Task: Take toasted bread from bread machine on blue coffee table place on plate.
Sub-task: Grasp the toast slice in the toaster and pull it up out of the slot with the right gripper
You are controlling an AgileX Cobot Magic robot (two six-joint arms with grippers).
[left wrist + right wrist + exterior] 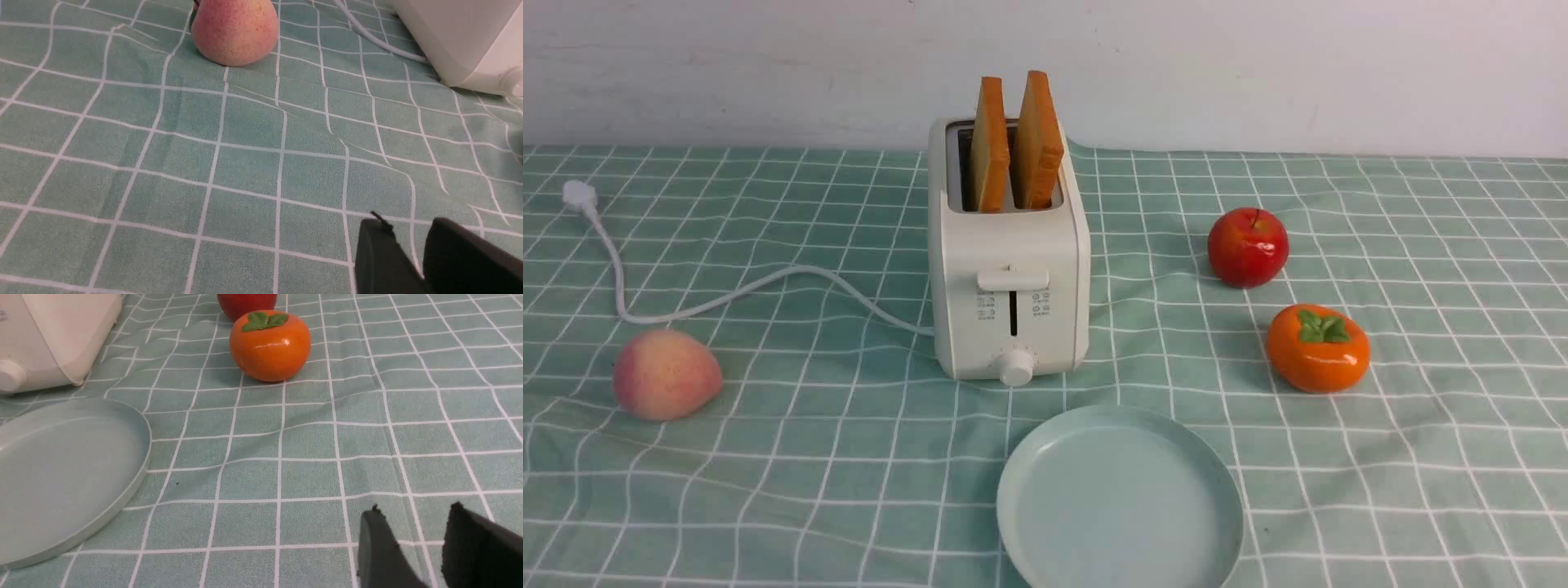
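Two slices of toasted bread [990, 147] [1037, 143] stand upright in the slots of the cream-white bread machine [1010, 269] at the middle of the mint-green grid cloth of the coffee table [809, 490]. The empty pale blue-green plate [1045, 457] lies just in front of the machine, a little to its right. Neither arm shows in the front view. My left gripper [408, 228] hovers low over bare cloth, its jaws a little apart and empty. My right gripper [414, 514] is open and empty over cloth to the right of the plate [61, 473].
A peach [666, 374] lies at the left, also in the left wrist view [235, 30]. A red apple [1248, 247] and an orange persimmon [1317, 349] lie at the right. The white cord [727, 298] runs left from the machine to a plug [578, 196].
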